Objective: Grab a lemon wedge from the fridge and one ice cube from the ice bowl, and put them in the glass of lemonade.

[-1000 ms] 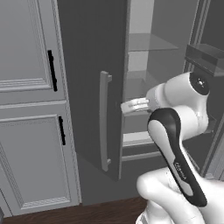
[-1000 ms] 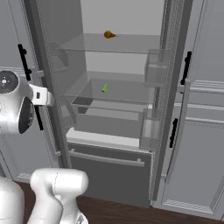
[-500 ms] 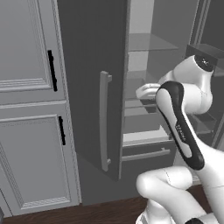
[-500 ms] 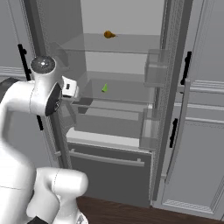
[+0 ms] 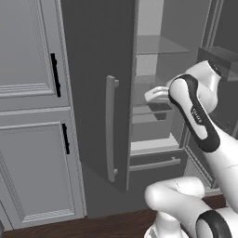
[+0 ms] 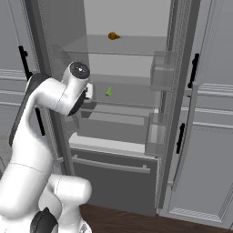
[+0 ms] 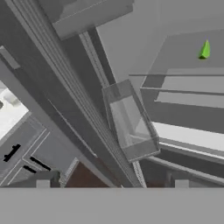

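Observation:
The fridge [image 6: 127,141] stands with both doors swung open, and its left door [image 5: 93,69] carries a long bar handle [image 5: 111,128]. The lemon wedge [image 6: 109,91], a tiny yellow-green piece, lies on the middle glass shelf and sits at the upper right of the hand view [image 7: 204,50]. My gripper [image 6: 87,91] hovers at the left of the fridge opening, level with that shelf and apart from the wedge. In the left base view the gripper [image 5: 152,95] is just past the door's edge. Its fingertips [image 7: 43,179] stand wide apart, open, with nothing between them. The ice bowl and the glass of lemonade are out of view.
A small orange-brown item [image 6: 113,35] rests on the upper shelf. Clear door bins [image 6: 161,70] hang on the right door, and another bin [image 7: 131,122] is close ahead of the hand. Light-grey cabinets with black handles [image 5: 56,74] flank the fridge. A drawer [image 6: 109,161] sits below.
The arm has lifted and folded its elbow upward. The hand has moved from the left door's edge into the fridge opening, toward the middle shelf.

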You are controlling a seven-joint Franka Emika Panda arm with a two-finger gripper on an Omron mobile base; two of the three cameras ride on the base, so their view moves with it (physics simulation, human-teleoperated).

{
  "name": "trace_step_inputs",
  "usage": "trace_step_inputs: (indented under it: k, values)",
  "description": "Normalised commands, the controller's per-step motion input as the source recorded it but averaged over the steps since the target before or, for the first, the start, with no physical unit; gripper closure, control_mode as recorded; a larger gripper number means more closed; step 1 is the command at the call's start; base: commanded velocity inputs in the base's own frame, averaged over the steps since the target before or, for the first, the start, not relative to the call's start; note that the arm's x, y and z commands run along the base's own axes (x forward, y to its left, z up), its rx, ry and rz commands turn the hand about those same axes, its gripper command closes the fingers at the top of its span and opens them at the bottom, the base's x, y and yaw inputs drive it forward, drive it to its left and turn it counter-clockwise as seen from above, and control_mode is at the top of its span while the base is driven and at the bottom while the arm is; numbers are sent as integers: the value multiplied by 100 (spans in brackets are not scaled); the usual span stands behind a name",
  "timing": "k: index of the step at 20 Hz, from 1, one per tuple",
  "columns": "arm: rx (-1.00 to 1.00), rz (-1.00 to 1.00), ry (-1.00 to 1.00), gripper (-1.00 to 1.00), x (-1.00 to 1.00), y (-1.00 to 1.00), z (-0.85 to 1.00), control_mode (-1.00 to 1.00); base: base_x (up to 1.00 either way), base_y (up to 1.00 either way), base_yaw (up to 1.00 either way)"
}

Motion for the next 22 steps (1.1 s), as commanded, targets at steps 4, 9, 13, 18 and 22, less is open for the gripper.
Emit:
trace_step_inputs:
  k: [4,9,13,18,22]
  values:
    - [16,49,-2,-100,1,6,-20,-100,0,0,0]
    - [9,46,-3,-100,17,34,-7,-100,0,0,0]
    - [1,32,0,-100,46,9,0,-100,0,0,0]
    - [0,20,1,-100,70,0,-5,-100,0,0,0]
    - [0,15,0,-100,68,6,-33,-100,0,0,0]
